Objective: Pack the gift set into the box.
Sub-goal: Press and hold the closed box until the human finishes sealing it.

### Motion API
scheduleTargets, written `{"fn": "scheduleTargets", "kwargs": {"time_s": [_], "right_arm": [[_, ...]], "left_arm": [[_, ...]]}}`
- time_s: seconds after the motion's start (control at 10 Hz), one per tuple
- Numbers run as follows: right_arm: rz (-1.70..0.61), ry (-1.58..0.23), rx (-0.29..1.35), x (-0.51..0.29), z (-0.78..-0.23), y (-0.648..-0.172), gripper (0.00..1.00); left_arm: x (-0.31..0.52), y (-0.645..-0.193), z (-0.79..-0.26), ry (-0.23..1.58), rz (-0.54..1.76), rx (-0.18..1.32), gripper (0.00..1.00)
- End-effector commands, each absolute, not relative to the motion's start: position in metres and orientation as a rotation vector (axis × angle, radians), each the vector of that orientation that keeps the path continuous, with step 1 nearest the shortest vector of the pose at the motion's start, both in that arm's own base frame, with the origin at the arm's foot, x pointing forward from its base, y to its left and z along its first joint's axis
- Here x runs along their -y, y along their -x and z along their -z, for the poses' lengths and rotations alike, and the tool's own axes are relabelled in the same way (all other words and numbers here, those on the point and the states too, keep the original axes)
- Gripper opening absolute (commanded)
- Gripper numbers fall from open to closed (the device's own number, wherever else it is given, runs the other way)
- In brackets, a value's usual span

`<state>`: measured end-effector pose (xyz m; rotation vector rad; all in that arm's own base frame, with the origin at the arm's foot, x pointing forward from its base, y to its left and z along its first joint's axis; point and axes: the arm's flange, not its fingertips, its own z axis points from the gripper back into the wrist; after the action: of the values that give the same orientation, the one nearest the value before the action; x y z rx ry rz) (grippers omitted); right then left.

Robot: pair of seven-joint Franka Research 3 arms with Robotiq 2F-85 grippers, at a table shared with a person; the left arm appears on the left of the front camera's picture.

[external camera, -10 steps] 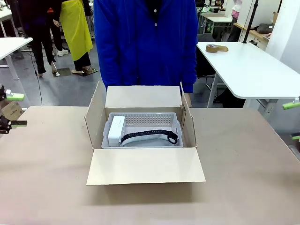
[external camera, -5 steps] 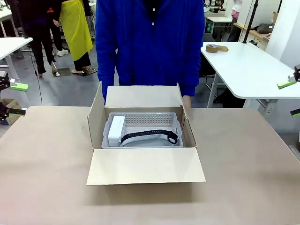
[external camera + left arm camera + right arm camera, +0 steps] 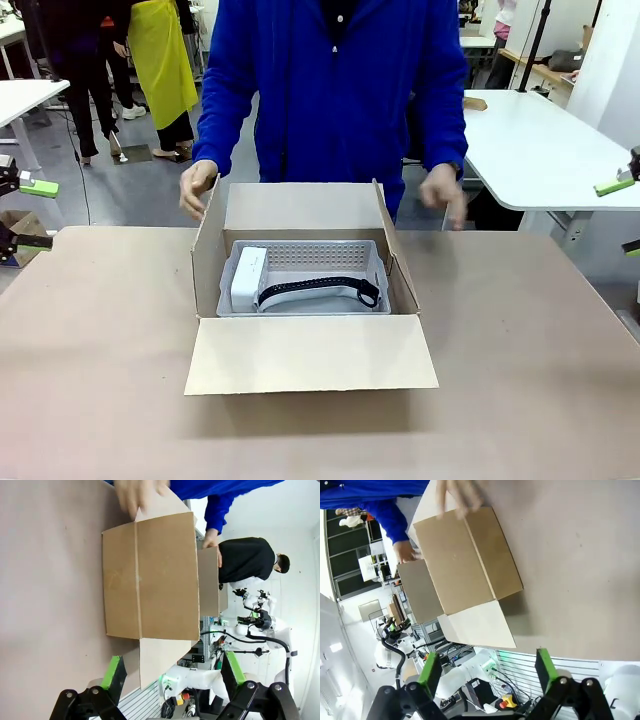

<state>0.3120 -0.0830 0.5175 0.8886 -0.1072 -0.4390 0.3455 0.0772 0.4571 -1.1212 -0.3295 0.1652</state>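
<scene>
Front view has both arms drawn back to the side edges of the table (image 3: 520,350). The left gripper (image 3: 30,213) pokes in at the left edge and the right gripper (image 3: 625,215) at the right edge. Each hangs above the tabletop, well apart from the box (image 3: 310,365), fingers spread with nothing between them.

The box sits mid-table, its near flap folded flat towards the robot, its side flaps and far flap standing. From this angle you look down into it. The gift set (image 3: 305,258) lies inside, a grey tray with the white case (image 3: 247,277) at its left end and the band (image 3: 320,289) curving along its near side.

A person in a blue coat (image 3: 330,90) stands at the far side. One hand (image 3: 198,187) is just beside the top of the left flap. The other hand (image 3: 440,192), blurred, is off to the right of the right flap.

Left wrist view adds the box's plain outer left wall, with the green pads (image 3: 114,672) wide apart at the bottom and a blurred hand at the flap's edge. Right wrist view gives the opposite outer wall, its pads (image 3: 429,670) equally spread.
</scene>
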Motion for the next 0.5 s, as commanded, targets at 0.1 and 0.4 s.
{"fn": "scheduleTargets", "kwargs": {"time_s": [0.1, 0.4], "right_arm": [[0.436, -0.903, 0.109, 0.0837, -0.5180, -0.3112, 1.00], [0.436, -0.903, 0.109, 0.0837, -0.5180, -0.3112, 1.00]], "left_arm": [[-0.0763, -0.3408, -0.4570, 1.121, -0.158, 0.319, 1.00], [-0.0763, -0.3408, -0.4570, 1.121, -0.158, 0.319, 1.00]]}}
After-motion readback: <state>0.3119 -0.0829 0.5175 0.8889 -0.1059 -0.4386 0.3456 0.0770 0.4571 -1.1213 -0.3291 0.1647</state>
